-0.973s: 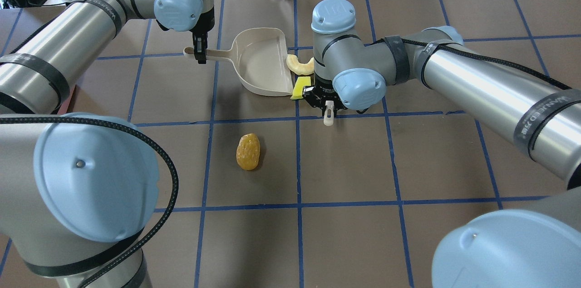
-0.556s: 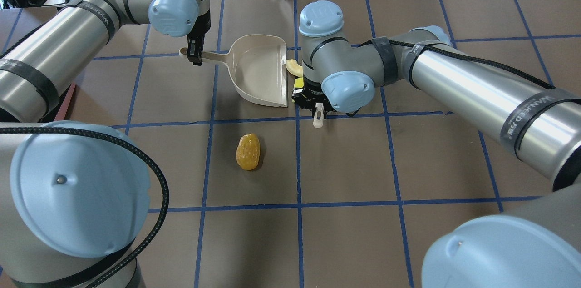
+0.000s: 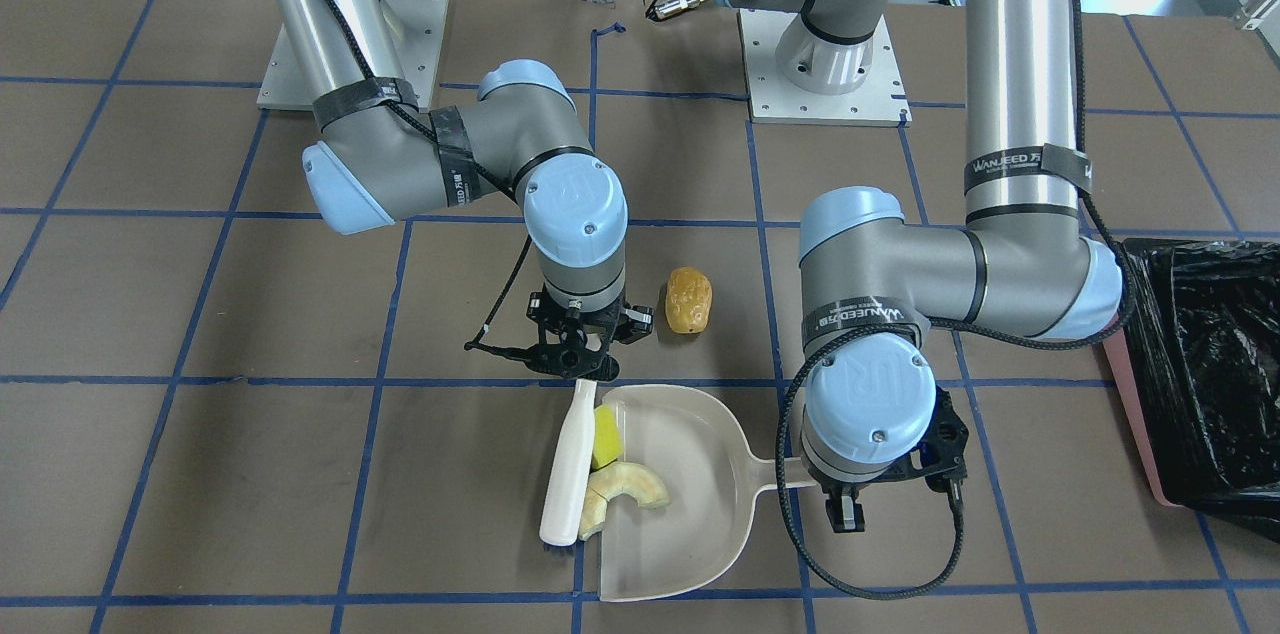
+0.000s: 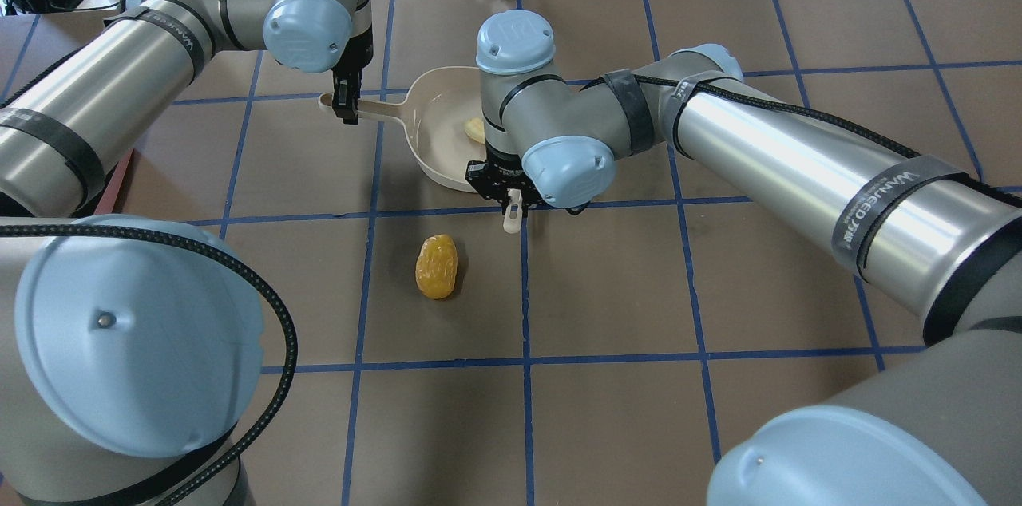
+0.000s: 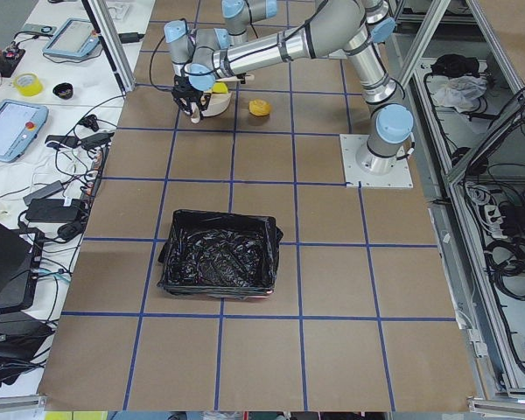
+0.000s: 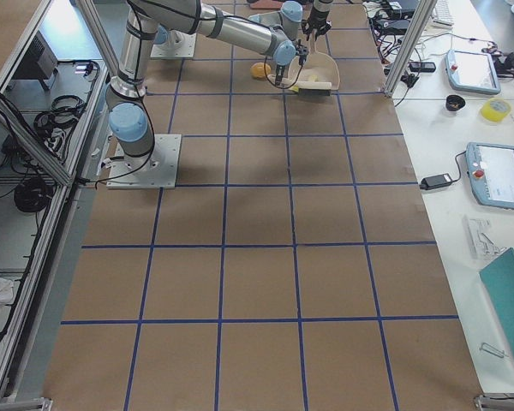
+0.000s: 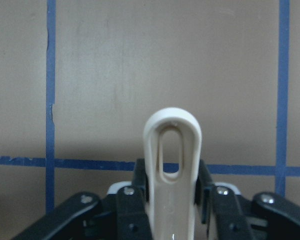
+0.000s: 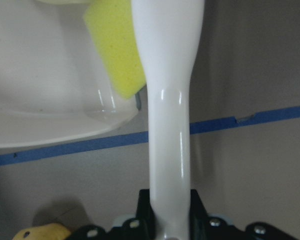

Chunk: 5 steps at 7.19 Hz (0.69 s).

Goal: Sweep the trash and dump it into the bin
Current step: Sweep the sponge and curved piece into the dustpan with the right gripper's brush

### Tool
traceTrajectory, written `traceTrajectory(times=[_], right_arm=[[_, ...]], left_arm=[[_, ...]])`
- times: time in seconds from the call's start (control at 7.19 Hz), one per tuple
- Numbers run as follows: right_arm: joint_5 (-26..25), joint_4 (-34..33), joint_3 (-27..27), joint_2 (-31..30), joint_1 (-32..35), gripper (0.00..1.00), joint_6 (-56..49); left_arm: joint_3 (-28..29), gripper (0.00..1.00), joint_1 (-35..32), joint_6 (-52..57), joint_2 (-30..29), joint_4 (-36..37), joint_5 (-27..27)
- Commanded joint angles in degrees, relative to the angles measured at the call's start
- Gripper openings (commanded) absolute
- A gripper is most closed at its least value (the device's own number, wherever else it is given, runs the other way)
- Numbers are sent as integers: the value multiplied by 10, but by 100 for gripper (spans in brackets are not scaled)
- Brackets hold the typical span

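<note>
Lump (image 3: 689, 300) is what your next sweep turns on: it lies on the surface (image 3: 200, 314) outside the dustpan (image 3: 700, 534), nearer the robot than the right jaws and toward its left. Its long axis runs roughly toward the robot. The right jaws are clenched on the white scraper (image 3: 567, 474), which presses the wedge (image 3: 605, 436) and crescent (image 3: 625, 494) at the pan's mouth; the crescent seems to straddle the lip. The left jaws grasp the dustpan handle, farther off. The lump lies alone in its taped square, and the bin (image 3: 1132, 409) stands well apart, on the robot's left.
</note>
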Motion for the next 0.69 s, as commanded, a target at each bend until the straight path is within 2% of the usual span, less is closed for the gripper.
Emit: traceTrajectory(times=[0.0, 0.28, 0.42, 0.56], right_arm=[[3, 1, -13, 4, 16, 0, 30], [3, 7, -25, 9, 26, 0, 45], [-9, 10, -25, 7, 26, 0, 42], [-48, 38, -26, 2, 26, 0, 42]], left_arm=[[-14, 0, -9, -8, 6, -1, -14], [-18, 0, -4, 11, 10, 0, -65], [-18, 0, 9, 51, 4, 10, -127], [-19, 0, 27, 61, 3, 26, -158]])
